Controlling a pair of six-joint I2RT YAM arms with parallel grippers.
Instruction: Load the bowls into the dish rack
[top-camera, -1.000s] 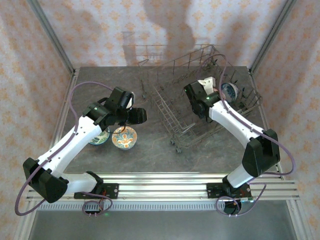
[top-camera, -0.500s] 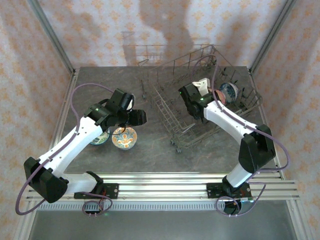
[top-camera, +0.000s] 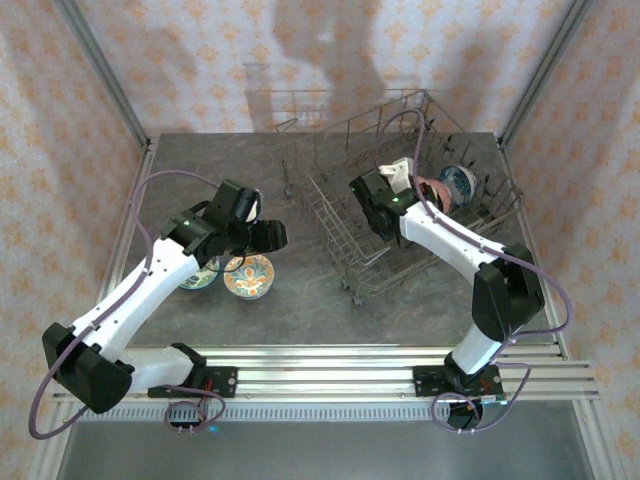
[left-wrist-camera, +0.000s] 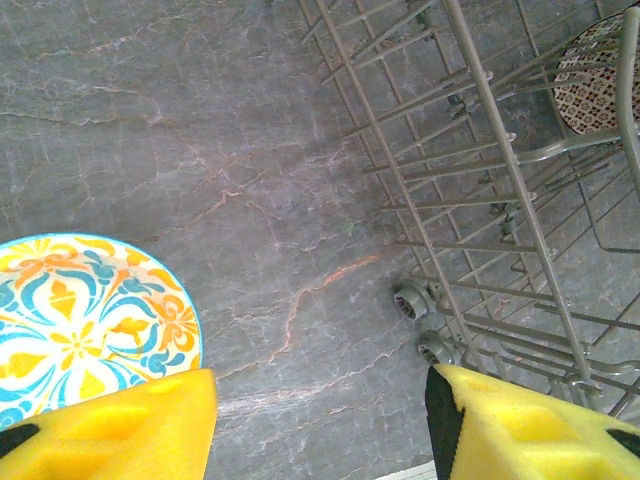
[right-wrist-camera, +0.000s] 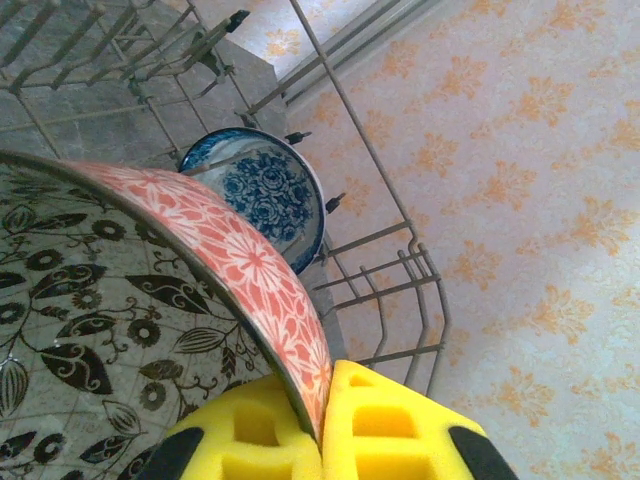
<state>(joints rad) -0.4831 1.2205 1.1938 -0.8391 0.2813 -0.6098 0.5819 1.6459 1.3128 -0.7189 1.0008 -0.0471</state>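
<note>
Right fingers (right-wrist-camera: 385, 420) are pinched tight on the rim of the brown-pink bowl (right-wrist-camera: 100, 300), holding it up on edge over the dish rack (top-camera: 340, 235) at the counter's far right. My guess is it's tipped that way so it can slot between the tines beside the blue-white bowl (right-wrist-camera: 262, 192) already standing there. Left fingers (left-wrist-camera: 120, 425) hang spread and empty above the counter (left-wrist-camera: 200, 150). The orange-teal bowl (left-wrist-camera: 85, 325) lies just beside one pad, with another bowl (top-camera: 200, 276) next to it toward the left edge. Looks like a line-up for a rim pick.
</note>
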